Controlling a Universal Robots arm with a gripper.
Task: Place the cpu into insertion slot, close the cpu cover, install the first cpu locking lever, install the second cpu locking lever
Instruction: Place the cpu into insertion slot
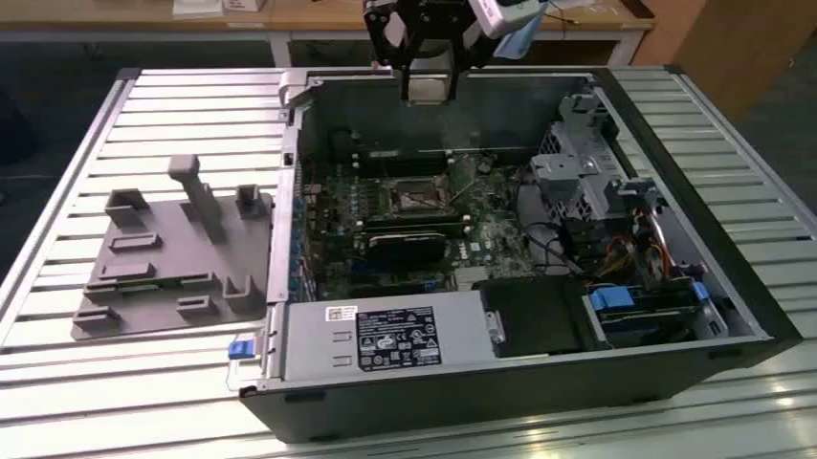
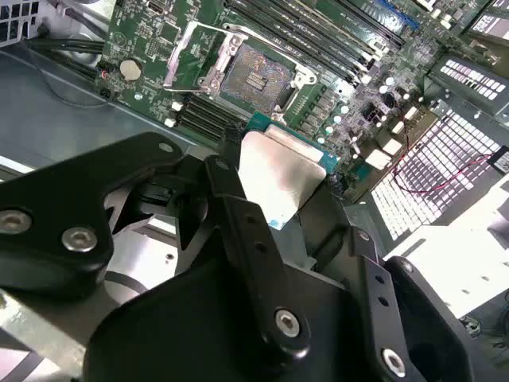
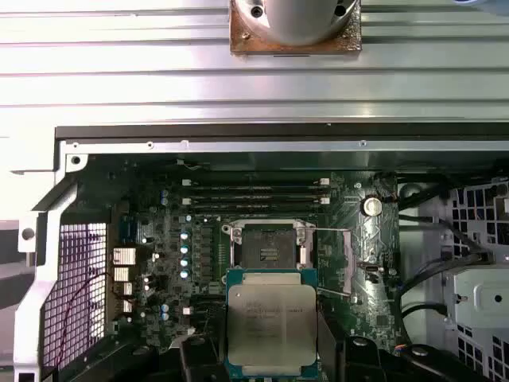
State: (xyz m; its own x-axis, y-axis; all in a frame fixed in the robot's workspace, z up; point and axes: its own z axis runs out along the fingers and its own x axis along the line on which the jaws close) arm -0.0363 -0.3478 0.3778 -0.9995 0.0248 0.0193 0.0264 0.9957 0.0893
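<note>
Two fingers (image 3: pixel 196 354) of the gripper (image 1: pixel 428 81) are closed on the cpu (image 3: pixel 270 318), one on each side edge. The cpu is up in the air, not yet in the slot (image 3: pixel 266 247). In the exterior view the gripper hangs at 12 o'clock over the case (image 1: pixel 511 382), above its far rim. The slot sits lower down on the green board (image 1: pixel 485 206), toward 6 o'clock from the gripper and well apart from it. The cover (image 2: pixel 193 57) is flipped open beside the slot, so the slot is bare and ready. The job now is to put the cpu in. I think a good way is to bring the cpu right over the slot and keep it flat. Next, match its corners to the slot's corners, then let it down softly. No pushing, because the tiny pins in the slot could bend. It must also stay off the open cover on the way in. The shiny metal top of the cpu faces the camera in both wrist views. In the first wrist view its edges run the same way as the slot's edges, so it looks lined up, not twisted. It is almost square, so it has no real long side. I cannot tell if it is fully level.
</note>
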